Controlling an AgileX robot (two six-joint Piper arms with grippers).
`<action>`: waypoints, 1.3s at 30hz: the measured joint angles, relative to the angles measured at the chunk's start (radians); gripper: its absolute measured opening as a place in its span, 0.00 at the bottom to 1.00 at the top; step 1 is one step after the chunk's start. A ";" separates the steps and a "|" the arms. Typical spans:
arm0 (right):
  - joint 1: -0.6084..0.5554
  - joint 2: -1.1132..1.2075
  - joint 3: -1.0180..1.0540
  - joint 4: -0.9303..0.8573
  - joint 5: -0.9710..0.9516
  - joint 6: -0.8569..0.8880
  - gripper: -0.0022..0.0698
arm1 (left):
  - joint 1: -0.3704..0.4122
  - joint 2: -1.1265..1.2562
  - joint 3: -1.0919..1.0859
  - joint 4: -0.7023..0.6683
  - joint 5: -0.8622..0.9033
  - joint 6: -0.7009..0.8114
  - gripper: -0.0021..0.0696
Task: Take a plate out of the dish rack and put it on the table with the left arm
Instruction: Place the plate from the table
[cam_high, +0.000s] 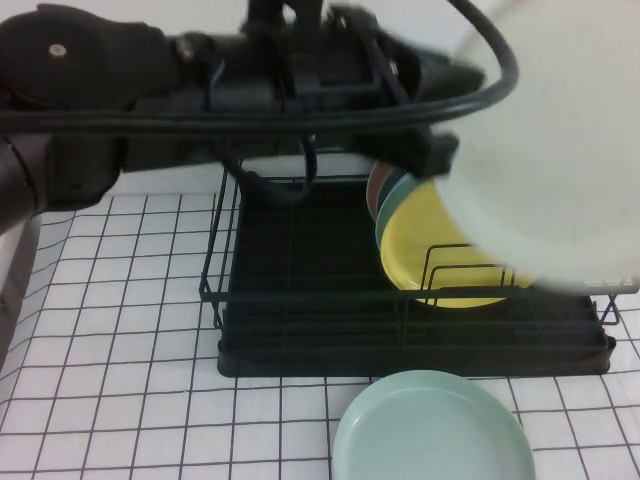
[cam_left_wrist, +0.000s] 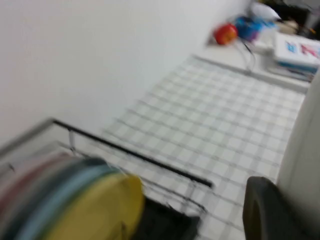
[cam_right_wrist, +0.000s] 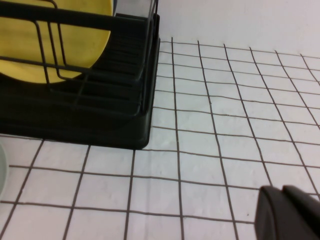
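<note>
My left arm reaches across the top of the high view. My left gripper (cam_high: 438, 158) is shut on the edge of the off-white plate (cam_high: 560, 140) and holds it high in the air, above the right end of the black dish rack (cam_high: 300, 330). In the left wrist view one dark finger (cam_left_wrist: 270, 212) presses against the plate (cam_left_wrist: 306, 150), with the rack's top wire (cam_left_wrist: 135, 156) below. My right gripper (cam_right_wrist: 290, 212) is shut and empty, low over the checked table (cam_right_wrist: 210, 150) beside the rack's corner (cam_right_wrist: 142, 125). It does not show in the high view.
A yellow plate (cam_high: 430, 250) stands in the rack's holders with teal and pink plates behind it (cam_high: 388, 190). A mint-green plate (cam_high: 430, 430) lies on the table in front of the rack. Bare checked cloth (cam_high: 110, 330) lies left of the rack.
</note>
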 joint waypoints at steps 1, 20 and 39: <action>0.000 0.000 0.000 0.000 0.000 0.000 0.02 | 0.000 -0.002 0.000 0.050 0.070 -0.076 0.08; 0.000 0.000 0.000 0.000 0.000 0.000 0.02 | 0.000 0.103 0.437 0.317 -0.002 -0.440 0.08; 0.000 0.000 0.000 0.000 0.000 0.000 0.02 | 0.002 0.183 0.436 0.287 -0.023 -0.422 0.77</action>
